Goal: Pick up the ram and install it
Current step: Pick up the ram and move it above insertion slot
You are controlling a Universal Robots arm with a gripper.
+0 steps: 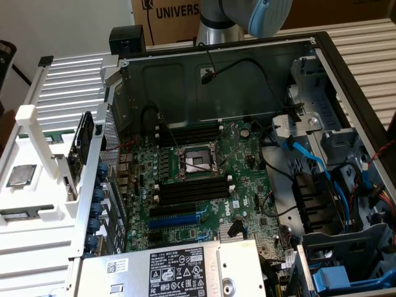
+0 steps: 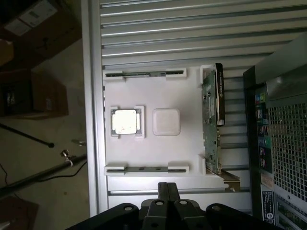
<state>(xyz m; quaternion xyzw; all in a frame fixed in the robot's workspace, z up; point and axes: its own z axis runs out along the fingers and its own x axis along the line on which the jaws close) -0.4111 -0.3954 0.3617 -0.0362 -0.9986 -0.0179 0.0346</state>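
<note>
— Where's the long, thin dark-green ram (image 2: pixel 146 168) stick?

— On the exterior view's left. It stands on edge, I think, in a holder on the flat white plastic tray (image 2: pixel 144 148), near the square silver processor chip (image 2: pixel 125 120).

— And your claw?

— My black claw (image 2: pixel 168 186) hangs above that tray, pressed together, pinching nothing. The open grey metal computer case (image 1: pixel 216 80) lies right.
</note>
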